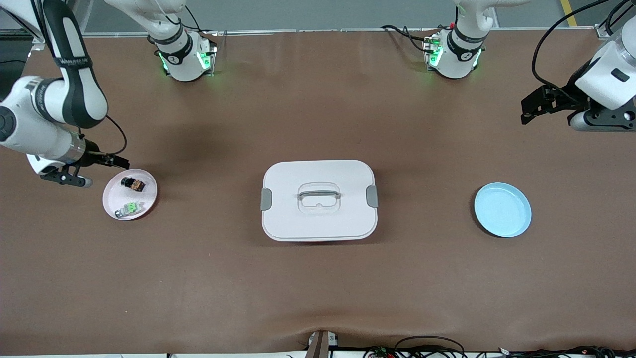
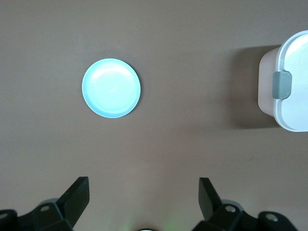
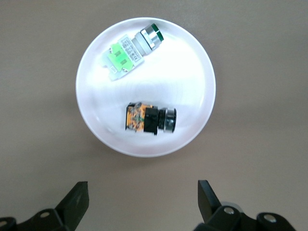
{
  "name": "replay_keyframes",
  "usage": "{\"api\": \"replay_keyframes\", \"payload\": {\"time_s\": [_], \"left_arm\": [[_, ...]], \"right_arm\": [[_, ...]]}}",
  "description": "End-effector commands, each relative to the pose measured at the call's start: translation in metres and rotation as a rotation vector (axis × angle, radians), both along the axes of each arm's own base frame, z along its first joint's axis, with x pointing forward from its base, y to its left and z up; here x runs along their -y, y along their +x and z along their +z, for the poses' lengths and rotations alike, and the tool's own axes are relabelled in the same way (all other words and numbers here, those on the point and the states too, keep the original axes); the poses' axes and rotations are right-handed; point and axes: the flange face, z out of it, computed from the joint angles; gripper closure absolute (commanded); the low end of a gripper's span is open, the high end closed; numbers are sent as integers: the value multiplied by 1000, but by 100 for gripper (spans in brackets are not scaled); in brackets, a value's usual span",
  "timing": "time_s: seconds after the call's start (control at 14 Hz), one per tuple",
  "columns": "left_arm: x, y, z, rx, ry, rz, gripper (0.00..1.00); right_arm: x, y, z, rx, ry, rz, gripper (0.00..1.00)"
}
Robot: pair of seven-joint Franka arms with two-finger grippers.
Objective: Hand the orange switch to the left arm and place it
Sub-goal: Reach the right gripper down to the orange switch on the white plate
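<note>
Right gripper (image 3: 139, 202): fingers spread wide, nothing between them, only tips in its wrist view; hovers over bare table just beside pink plate (image 1: 113, 205).
Orange switch (image 3: 150, 118): lies on its side on pink plate, apart from green switch (image 3: 131, 51) on same plate, which is nearer front camera.
Box (image 1: 318, 199): mid-table, lid on, latches closed; contents hidden.
Left gripper (image 2: 143, 202): spread wide, empty, over table at left arm's end; partly cut off at frame edge in front view.
Blue plate (image 1: 502, 209): bare.

smooth white plastic box (image 1: 318, 219), glossy pale blue plate (image 1: 502, 209), glossy pink plate (image 1: 149, 196), matt brown table covering (image 1: 318, 288)
</note>
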Motion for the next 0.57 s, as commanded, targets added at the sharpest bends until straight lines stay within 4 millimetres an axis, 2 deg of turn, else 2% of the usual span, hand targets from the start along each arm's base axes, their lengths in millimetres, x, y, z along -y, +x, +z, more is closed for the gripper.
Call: {"api": "replay_keyframes", "payload": {"time_s": [0.0,0.14,0.5], "left_arm": [[0,2,4,4,7,-13,0],[-1,2,4,5,8,-11,0],[0,2,4,5,8,-14,0]], "right_arm": [[4,9,-30,12,9,-33,0],[3,12,-52,29,32,-67,0],[6,6,-83,-15,37,-75,0]]}}
